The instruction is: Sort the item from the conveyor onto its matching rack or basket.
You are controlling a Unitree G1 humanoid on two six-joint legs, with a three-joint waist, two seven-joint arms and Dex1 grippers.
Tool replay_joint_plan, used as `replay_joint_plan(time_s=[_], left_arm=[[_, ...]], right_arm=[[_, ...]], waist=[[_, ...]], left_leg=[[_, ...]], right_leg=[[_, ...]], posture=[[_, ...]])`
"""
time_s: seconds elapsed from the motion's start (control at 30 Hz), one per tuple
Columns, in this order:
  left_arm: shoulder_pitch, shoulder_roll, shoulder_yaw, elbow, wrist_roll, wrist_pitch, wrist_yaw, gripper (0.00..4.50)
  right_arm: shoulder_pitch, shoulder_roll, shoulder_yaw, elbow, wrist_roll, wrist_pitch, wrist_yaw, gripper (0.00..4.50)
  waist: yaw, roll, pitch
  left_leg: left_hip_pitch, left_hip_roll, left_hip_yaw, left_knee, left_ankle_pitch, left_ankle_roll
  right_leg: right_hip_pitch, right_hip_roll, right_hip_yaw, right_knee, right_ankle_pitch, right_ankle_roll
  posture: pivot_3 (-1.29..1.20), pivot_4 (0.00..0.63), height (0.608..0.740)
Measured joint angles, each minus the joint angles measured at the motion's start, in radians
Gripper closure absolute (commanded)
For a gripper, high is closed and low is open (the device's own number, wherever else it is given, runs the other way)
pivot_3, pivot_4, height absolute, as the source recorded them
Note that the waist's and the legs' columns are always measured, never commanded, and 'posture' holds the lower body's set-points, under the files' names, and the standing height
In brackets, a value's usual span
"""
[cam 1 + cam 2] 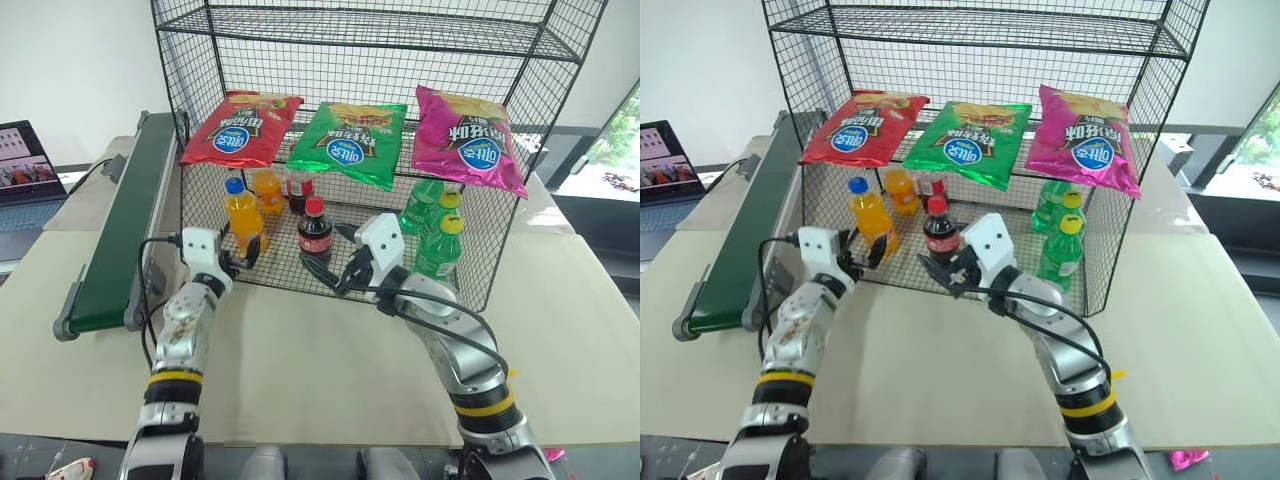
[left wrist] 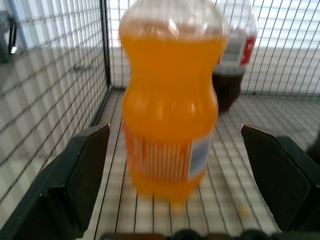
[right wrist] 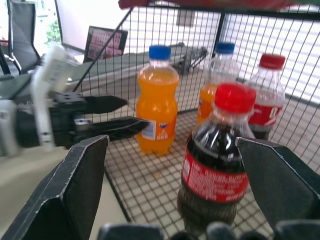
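The item (image 1: 243, 215), a small orange soda bottle with a blue cap, stands upright on the bottom tier of the black wire rack (image 1: 500, 262), near its front left corner. My left gripper (image 1: 243, 258) is open and level at the rack's front. Its fingers (image 2: 80, 175) stand wide on either side of the item (image 2: 170, 125) without touching it. My right gripper (image 1: 335, 268) is open too, pointing at a red-capped cola bottle (image 3: 215, 165) on the same tier. The dark green conveyor (image 1: 125, 220) runs along the left of the rack with nothing on it.
A second orange bottle (image 1: 268, 188) and another cola bottle (image 1: 298, 186) stand behind the item. Green soda bottles (image 1: 440, 245) stand at the tier's right. Red, green and pink chip bags (image 1: 350, 140) lie on the tier above. A laptop (image 1: 25, 170) sits at the far left.
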Motion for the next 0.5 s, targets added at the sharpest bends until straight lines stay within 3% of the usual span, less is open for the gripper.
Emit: replay_joint_plan(time_s=[0.17,0.37,0.5], left_arm=[[0.242,0.089,-0.054,-0.315,0.003,0.155,-0.047,0.09],[0.334,0.066,-0.12,-0.381,0.033,0.164,-0.042,0.09],[0.34,0.036,-0.128,-0.381,0.04,0.158,-0.033,0.09]], right_arm=[[0.223,-0.051,-0.039,-0.06,-0.051,-0.052,-0.056,0.0],[0.401,0.006,-0.06,-0.078,-0.117,-0.109,-0.181,0.0],[0.442,0.046,-0.068,-0.075,-0.152,-0.135,-0.252,0.0]], waist=[[0.007,0.002,-0.001],[0.003,0.003,-0.001],[0.004,0.003,-0.001]], left_leg=[[0.0,-0.001,0.001,0.0,0.0,0.0],[0.001,0.002,0.001,0.0,0.0,0.0],[0.001,0.001,0.001,0.0,0.0,0.0]], right_leg=[[0.002,-0.002,0.0,-0.003,-0.001,0.001],[0.001,0.001,0.001,-0.003,-0.005,0.007],[0.001,0.001,0.001,-0.003,-0.005,0.007]], posture=[[0.0,0.15,0.738],[0.0,0.15,0.738],[0.0,0.15,0.738]])
